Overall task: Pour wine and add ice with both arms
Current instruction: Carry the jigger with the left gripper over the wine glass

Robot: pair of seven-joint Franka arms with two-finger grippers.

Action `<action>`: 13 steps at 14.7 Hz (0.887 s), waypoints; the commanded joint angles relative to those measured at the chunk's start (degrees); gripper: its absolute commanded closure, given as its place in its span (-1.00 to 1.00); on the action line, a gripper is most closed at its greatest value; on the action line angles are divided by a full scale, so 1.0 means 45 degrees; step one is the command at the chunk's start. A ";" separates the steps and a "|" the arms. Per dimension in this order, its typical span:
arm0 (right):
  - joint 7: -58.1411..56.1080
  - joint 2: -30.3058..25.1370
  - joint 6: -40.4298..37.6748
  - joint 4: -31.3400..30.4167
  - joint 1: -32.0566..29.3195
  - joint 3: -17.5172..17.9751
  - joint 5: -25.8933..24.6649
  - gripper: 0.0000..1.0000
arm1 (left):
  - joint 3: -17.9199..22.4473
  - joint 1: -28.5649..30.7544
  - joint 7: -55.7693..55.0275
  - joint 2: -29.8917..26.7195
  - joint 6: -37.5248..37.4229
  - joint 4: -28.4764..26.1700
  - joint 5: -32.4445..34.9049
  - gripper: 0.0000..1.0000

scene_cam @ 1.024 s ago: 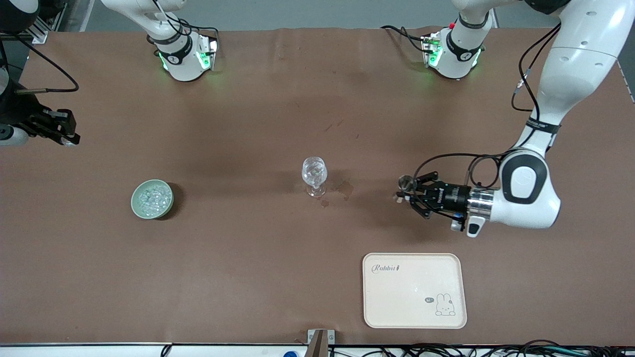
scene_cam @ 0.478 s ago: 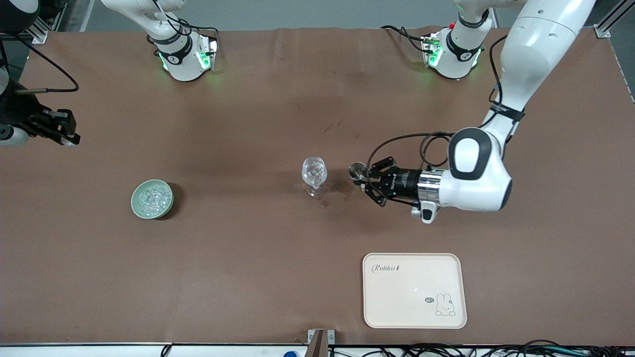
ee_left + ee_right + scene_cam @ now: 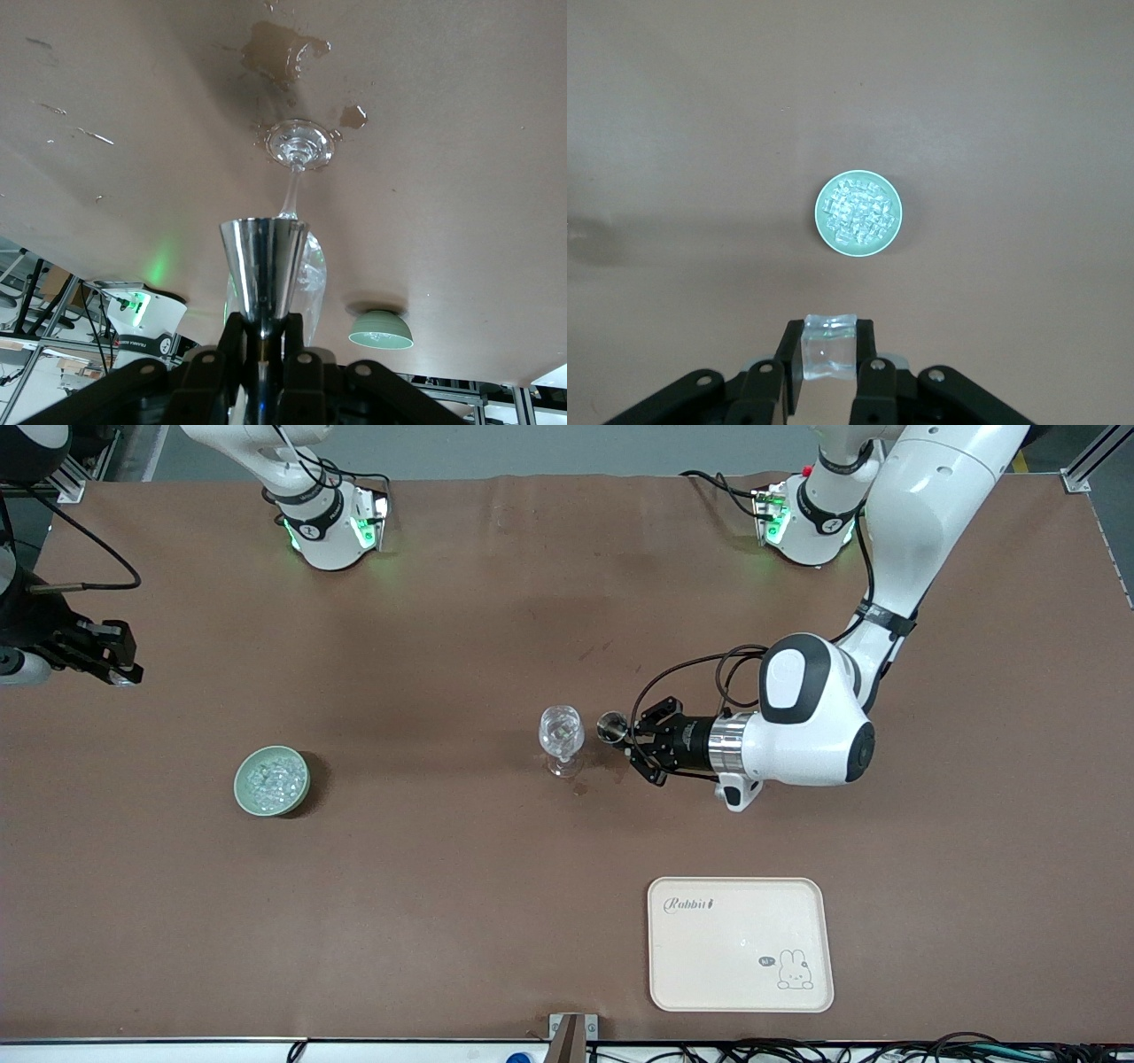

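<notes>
nearest the front camera you have the cream tray point(image 3: 740, 943), bare apart from its printed rabbit, probably a landing spot for the finished drink.

farther up, at the table's middle, the stemmed glass point(image 3: 561, 735) stands upright. the left gripper point(image 3: 631, 737) sits at its 3 o'clock, clamped on the stem of a small steel measuring cup point(image 3: 610, 726) carried just beside the glass rim. judged from that pose, you're lined up to tip the cup into the glass. the left wrist view shows the cup point(image 3: 263, 266) pinched between closed fingers point(image 3: 232, 341), with wet patches point(image 3: 282, 50) on the brown mat point(image 3: 443, 886) by the glass foot.

the green bowl point(image 3: 271, 779) of ice point(image 3: 270, 778) lies at the glass's 9 o'clock, well apart, toward the right arm's end.

the right gripper point(image 3: 113, 660) waits at about 10 o'clock from the bowl, at the edge of the front view. its wrist view shows it closed on one clear ice cube point(image 3: 829, 348), held ready for adding.

you can't see whether the steel cup holds any liquid, nor how full the glass is through its glare. most of the right arm is cut off.
</notes>
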 commanded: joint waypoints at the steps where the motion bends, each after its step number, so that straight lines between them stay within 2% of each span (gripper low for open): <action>1: -0.0085 -0.0216 0.0172 -0.0281 0.0041 -0.0011 0.0170 0.92 | 0.0089 -0.0329 -0.0799 -0.0752 0.0094 -0.0291 0.0192 0.99; 8: -0.0065 -0.0177 0.0094 0.0031 0.0041 -0.0011 0.0170 0.92 | 0.0050 -0.0465 -0.1817 -0.1067 0.0191 -0.0155 0.1558 0.99; 11: -0.0065 -0.0177 0.0074 0.0070 0.0041 -0.0011 0.0170 0.92 | 0.0070 -0.1030 -0.2167 -0.1028 0.0620 -0.0155 0.1752 0.99; 13: -0.0065 -0.0177 0.0074 0.0070 0.0041 -0.0011 0.0170 0.92 | 0.0070 -0.1284 -0.2791 -0.0969 0.0991 -0.0155 0.2588 0.99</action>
